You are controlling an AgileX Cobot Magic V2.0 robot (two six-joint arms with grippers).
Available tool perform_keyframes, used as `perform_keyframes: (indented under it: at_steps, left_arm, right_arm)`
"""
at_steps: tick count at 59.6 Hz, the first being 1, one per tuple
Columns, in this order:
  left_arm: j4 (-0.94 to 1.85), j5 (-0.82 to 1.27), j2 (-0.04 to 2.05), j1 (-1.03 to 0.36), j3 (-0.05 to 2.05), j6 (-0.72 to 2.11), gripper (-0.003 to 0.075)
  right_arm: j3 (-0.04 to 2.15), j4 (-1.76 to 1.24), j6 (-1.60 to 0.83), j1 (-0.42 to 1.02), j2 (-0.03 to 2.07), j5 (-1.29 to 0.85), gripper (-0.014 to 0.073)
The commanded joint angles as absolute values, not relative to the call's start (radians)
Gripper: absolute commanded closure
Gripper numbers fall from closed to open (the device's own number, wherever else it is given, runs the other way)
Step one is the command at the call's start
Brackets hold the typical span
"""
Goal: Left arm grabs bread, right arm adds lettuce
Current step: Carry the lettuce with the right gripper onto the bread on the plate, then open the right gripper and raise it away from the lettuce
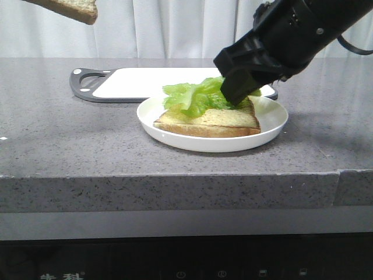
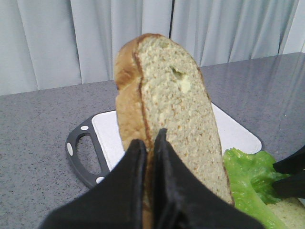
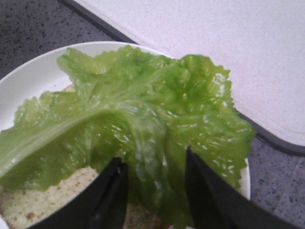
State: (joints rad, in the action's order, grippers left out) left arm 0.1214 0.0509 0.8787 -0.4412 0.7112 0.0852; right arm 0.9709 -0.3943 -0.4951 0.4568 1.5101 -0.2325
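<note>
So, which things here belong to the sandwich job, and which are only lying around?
Part of the job:
- bread, held up by the left pincer
- lettuce, between the right pincer fingers
- toast on the plate, under the lettuce

Only lying around:
- cutting board
- curtain

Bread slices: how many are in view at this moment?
2. One bread slice is held up in the air by the left gripper; the other slice lies on the white plate under the lettuce. None seems hidden.
</note>
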Motion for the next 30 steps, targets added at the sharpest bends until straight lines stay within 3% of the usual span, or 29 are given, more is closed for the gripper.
perform_keyframes:
  at_steps: [1,11,30]
  left_arm:
    - [0.12,-0.044,0.865,-0.439,0.74,0.076,0.0741]
    - [0.12,-0.044,0.865,-0.439,0.74,0.076,0.0741]
    - [0.132,-0.037,0.865,-0.439,0.74,0.076,0.0741]
  right_arm:
    - [0.996,-0.404,-0.503,0.456,1.446,-0.176,0.0118]
    - [0.996,-0.404,-0.503,0.453,1.405,-0.193,0.0]
    - [0.996,-0.398,-0.503,0.453,1.247,-0.261,0.0001]
